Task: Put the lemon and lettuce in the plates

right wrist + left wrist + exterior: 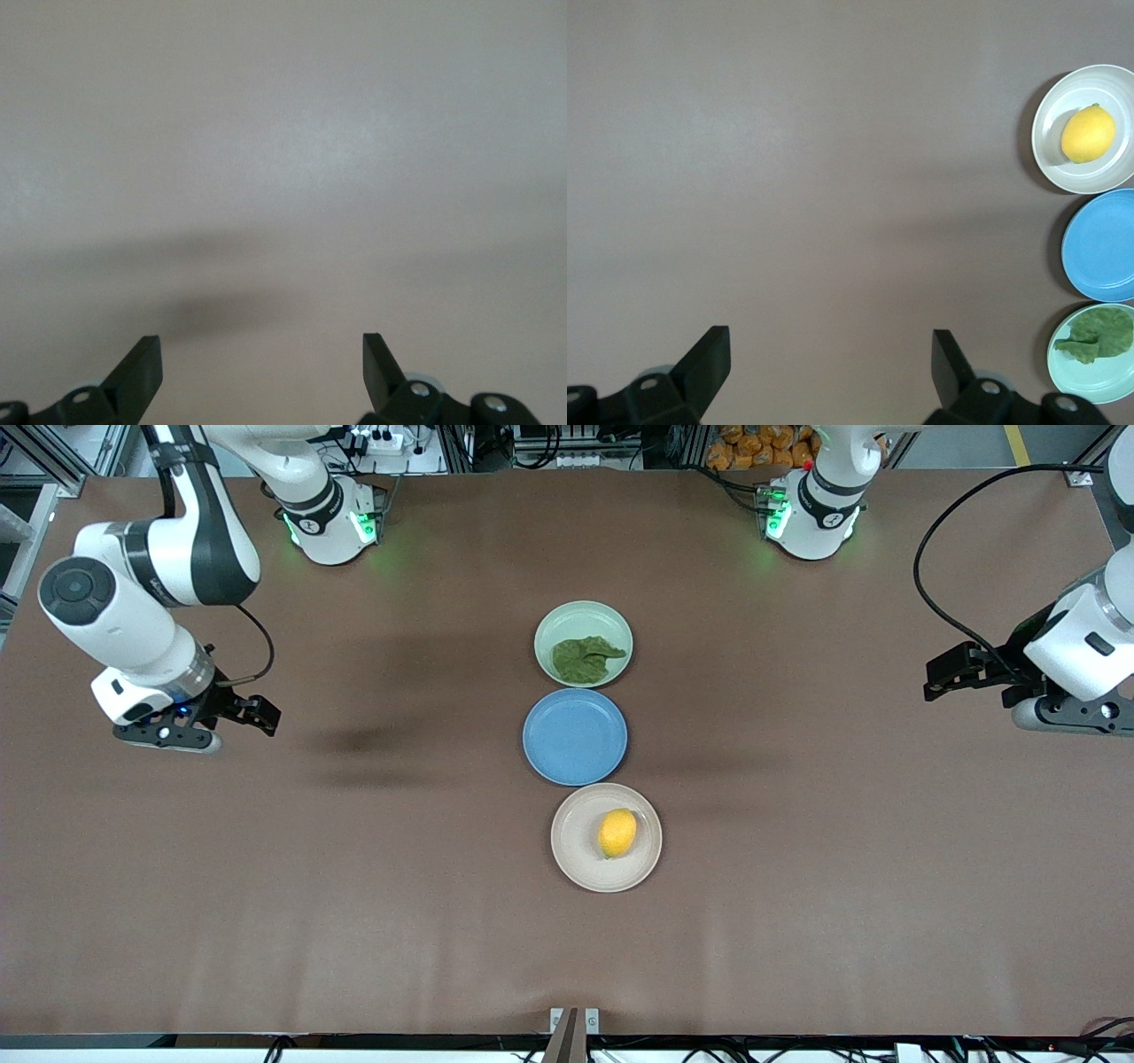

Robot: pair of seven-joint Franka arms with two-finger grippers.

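Note:
The yellow lemon (617, 833) (1088, 134) lies in the beige plate (576, 864) (1054, 161), the plate nearest the front camera. The crinkled green lettuce (585, 658) (1099, 333) lies flat in the mint green plate (558, 622) (1090, 385), the one farthest from that camera. My left gripper (943, 673) (830, 341) hangs open over bare table at the left arm's end, holding nothing. My right gripper (260, 714) (262, 347) hangs open and holds nothing over bare table at the right arm's end.
A blue plate (574, 736) (1103, 246) with nothing in it sits between the two other plates, the three in a row at the table's middle. The brown tabletop (354, 886) stretches wide on both sides.

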